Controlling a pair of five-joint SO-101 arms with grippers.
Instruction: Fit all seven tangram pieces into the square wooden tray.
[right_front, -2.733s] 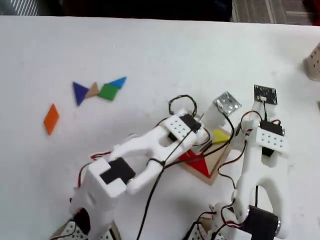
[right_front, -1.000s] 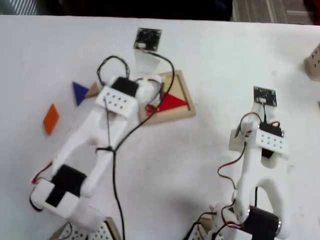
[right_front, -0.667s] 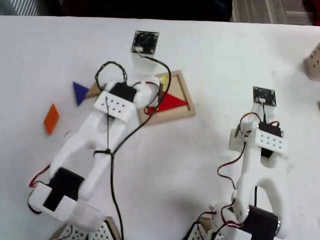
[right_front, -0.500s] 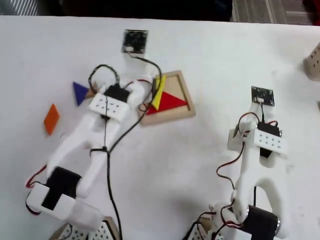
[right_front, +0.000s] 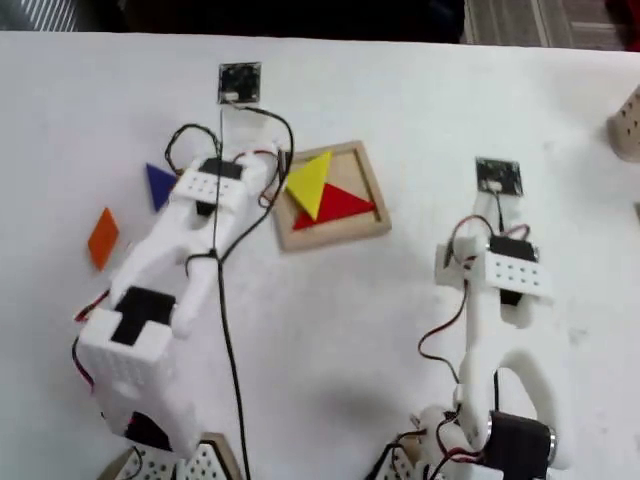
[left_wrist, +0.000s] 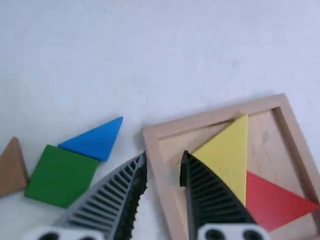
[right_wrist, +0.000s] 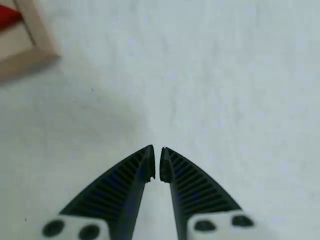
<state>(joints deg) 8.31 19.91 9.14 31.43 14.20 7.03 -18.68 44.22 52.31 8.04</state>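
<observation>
Wooden tray (right_front: 335, 237), upper centre, holds yellow triangle (right_front: 311, 183) and red triangle (right_front: 340, 206); left gripper (left_wrist: 163, 159), slightly parted and empty, straddles its rim and should rise clear before seeking blue triangle (left_wrist: 95, 140). Right gripper (right_wrist: 156, 150) closed, empty.

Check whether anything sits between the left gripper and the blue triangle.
Nothing visible does. The blue triangle lies on bare table just beside the left gripper, whose open fingers straddle the wall of the tray.

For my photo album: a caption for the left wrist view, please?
Open gripper above the wooden tray's rim; a yellow triangle and a red triangle inside.
</observation>
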